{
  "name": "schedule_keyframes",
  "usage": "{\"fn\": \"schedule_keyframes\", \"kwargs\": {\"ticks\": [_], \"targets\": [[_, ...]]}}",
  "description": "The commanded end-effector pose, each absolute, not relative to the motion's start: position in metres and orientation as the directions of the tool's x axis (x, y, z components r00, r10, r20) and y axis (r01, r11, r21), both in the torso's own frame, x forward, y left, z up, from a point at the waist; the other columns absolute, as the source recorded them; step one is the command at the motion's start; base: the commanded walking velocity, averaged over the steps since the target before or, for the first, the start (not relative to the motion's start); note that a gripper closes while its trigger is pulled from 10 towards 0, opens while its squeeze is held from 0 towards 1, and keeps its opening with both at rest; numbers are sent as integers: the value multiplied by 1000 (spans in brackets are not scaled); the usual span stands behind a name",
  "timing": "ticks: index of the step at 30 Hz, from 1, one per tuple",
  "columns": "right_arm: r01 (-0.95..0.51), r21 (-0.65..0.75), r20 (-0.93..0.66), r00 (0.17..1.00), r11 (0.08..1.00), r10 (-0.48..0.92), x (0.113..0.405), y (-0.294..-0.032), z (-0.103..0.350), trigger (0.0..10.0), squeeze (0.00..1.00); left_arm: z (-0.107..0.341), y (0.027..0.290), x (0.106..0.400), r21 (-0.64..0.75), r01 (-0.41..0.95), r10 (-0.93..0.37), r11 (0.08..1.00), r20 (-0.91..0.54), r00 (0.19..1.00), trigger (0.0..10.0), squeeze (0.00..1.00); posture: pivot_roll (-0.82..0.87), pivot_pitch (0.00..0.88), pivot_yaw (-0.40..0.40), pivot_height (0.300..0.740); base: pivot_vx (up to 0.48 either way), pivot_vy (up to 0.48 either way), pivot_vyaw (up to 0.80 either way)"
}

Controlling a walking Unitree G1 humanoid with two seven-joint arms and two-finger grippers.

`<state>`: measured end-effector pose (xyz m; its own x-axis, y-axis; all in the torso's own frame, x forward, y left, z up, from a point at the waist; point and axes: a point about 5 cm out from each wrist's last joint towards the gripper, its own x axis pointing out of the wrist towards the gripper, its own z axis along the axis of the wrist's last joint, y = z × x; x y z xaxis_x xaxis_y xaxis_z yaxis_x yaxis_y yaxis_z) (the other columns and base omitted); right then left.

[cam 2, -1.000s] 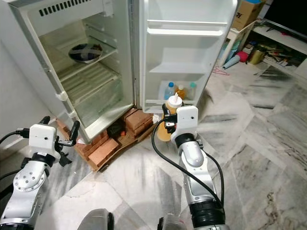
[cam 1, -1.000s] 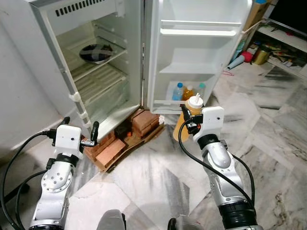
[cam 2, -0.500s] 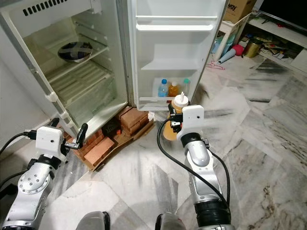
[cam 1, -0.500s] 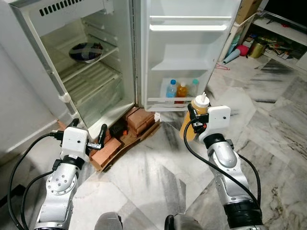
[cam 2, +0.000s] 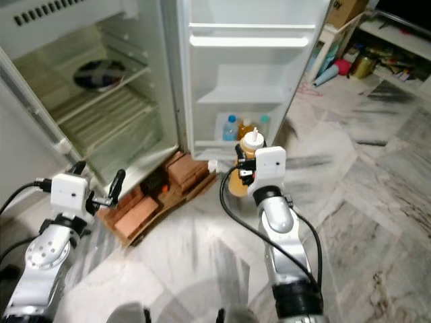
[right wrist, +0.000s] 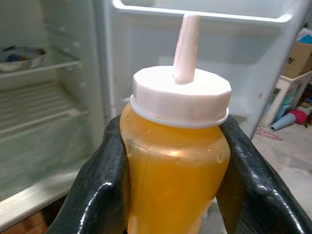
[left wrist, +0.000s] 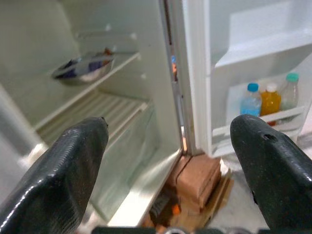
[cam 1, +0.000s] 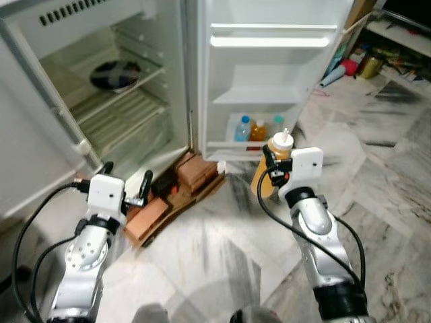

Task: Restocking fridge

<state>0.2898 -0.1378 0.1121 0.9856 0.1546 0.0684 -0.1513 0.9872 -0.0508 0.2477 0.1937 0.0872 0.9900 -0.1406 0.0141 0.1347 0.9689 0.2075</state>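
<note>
An orange squeeze bottle [cam 1: 271, 169] with a white nozzle cap is clamped upright in my right gripper [cam 1: 272, 176], held in front of the open fridge door [cam 1: 269, 74]. The same squeeze bottle [right wrist: 174, 161] sits between both black fingers [right wrist: 100, 185] in the right wrist view. Three small bottles [cam 1: 259, 129] stand in the door's lowest rack. My left gripper [cam 1: 125, 183] is open and holds nothing, low in front of the fridge cabinet [cam 1: 114, 101]. A dark bowl [cam 1: 116, 74] rests on an upper wire shelf inside.
The fridge stands on red bricks [cam 1: 185, 180] and a wooden board. A low shelf [cam 1: 394, 40] with clutter and a cardboard box stands at the back right. Marble floor [cam 1: 222, 249] spreads between me and the fridge.
The whole view has shifted slightly as the camera moved and blurred a little. The right gripper still holds the squeeze bottle in about the same place; the left gripper remains open.
</note>
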Motion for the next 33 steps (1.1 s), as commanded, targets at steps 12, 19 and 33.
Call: {"fn": "schedule_keyframes", "kwargs": {"ticks": [12,19,33], "targets": [[-149,-79,75,985,986,155,290,-143,113,10000,0,90,188,250,201,153,-162,968,26,986,10000,0,62,102,-58,740,368,82,0],[-151,-72,74,985,986,156,289,-143,113,10000,0,90,187,250,202,158,-167,967,27,986,10000,0,61,104,-58,740,352,325,0],[-144,-70,72,986,987,149,288,-143,112,10000,0,90,185,251,213,169,-178,962,21,984,10000,0,60,107,-56,740,389,90,0]]}}
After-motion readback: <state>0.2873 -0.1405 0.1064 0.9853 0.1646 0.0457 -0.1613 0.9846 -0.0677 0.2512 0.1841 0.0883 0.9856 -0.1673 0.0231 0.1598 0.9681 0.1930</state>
